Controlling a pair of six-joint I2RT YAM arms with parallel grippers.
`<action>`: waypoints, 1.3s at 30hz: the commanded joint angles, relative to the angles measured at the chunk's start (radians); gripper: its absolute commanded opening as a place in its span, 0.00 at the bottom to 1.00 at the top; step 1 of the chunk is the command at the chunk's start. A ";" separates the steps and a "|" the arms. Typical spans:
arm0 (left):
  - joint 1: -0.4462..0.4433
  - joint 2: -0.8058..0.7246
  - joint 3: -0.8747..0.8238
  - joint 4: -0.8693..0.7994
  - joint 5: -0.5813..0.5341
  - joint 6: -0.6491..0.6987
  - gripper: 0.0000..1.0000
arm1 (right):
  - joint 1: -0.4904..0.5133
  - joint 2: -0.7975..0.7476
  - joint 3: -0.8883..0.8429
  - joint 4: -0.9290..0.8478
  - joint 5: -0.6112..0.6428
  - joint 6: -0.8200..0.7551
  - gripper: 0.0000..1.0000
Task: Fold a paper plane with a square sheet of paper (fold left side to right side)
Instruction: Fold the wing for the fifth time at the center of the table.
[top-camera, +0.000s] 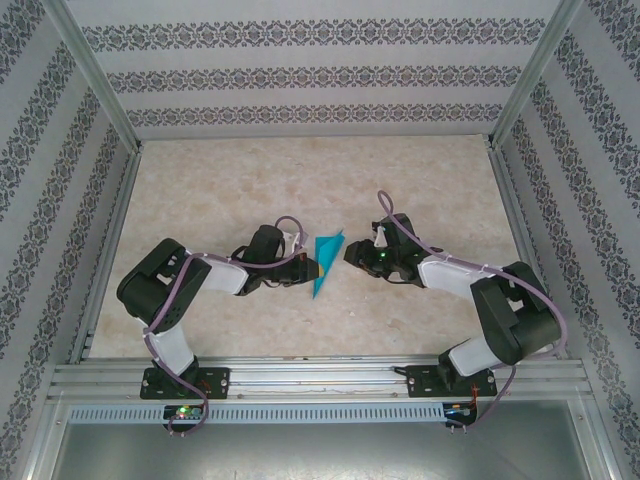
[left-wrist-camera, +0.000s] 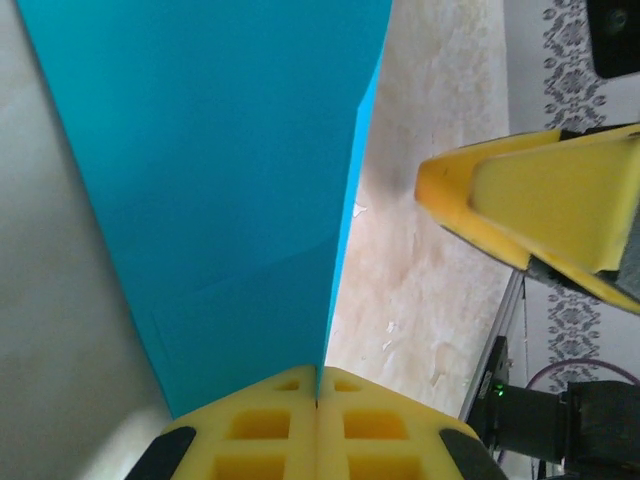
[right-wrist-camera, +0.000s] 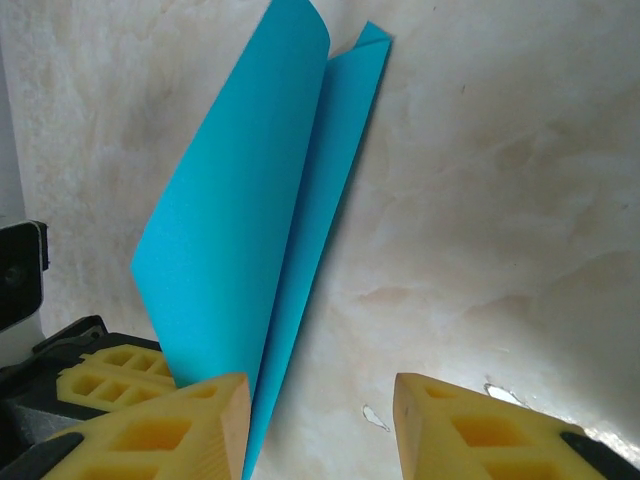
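Marble-look table (top-camera: 300, 180), mid-area: your left gripper (left-wrist-camera: 318, 400) has its jaws pressed together on the folded blue paper (right-wrist-camera: 240, 200), propping it half upright, likely so your right gripper (right-wrist-camera: 318, 395), jaws spread and empty just beside it, can press the crease

Top cam looks down from behind; wrist cams close-up, both on teal paper (right-wrist-camera: 250, 200).
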 joint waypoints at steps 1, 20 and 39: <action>0.016 0.011 -0.021 0.147 0.023 -0.068 0.00 | 0.020 0.026 0.030 0.046 0.030 0.022 0.42; 0.036 0.110 -0.031 0.285 0.063 -0.182 0.00 | 0.059 0.140 0.113 0.083 0.059 0.036 0.40; 0.051 0.168 -0.033 0.361 0.081 -0.243 0.00 | 0.071 0.249 0.175 0.142 0.060 0.050 0.39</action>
